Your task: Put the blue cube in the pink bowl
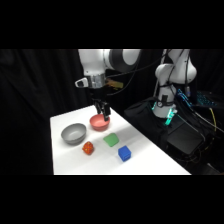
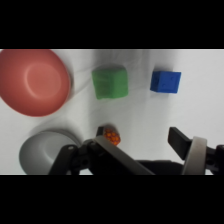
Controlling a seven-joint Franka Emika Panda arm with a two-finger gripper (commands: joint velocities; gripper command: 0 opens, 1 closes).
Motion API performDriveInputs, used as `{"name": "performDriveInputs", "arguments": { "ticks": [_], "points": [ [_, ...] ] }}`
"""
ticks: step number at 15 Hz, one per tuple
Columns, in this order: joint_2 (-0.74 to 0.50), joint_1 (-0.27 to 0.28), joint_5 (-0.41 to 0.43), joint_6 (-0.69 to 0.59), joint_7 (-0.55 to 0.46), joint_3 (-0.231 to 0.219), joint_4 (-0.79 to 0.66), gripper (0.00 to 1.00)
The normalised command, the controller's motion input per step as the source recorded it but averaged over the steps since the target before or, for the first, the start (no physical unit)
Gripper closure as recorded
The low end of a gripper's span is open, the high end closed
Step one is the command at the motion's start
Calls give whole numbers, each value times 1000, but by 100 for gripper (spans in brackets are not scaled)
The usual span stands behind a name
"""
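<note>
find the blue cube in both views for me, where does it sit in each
Side view: the blue cube lies on the white table at the near right, lowest of the objects.
Wrist view: the blue cube is at the upper right, on bare table.
Shared landmark: the green block lies beside the cube in both views, between it and the pink bowl.

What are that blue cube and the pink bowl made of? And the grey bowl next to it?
The blue cube looks like matte painted wood or foam: flat, even colour, no shine. The pink bowl seems smooth plastic, with a soft pale sheen inside. The grey bowl shows a brighter highlight on its side, so plastic or perhaps metal; the pictures leave that open.
</note>
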Motion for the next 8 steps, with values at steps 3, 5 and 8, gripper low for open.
{"name": "performDriveInputs", "arguments": {
  "ticks": [3, 5, 8],
  "points": [
    [-103, 161, -167, 176, 388, 94, -165, 0],
    [-110, 159, -181, 197, 403, 87, -198, 0],
    [-117, 130, -134, 245, 360, 76, -232, 0]
  ]
}}
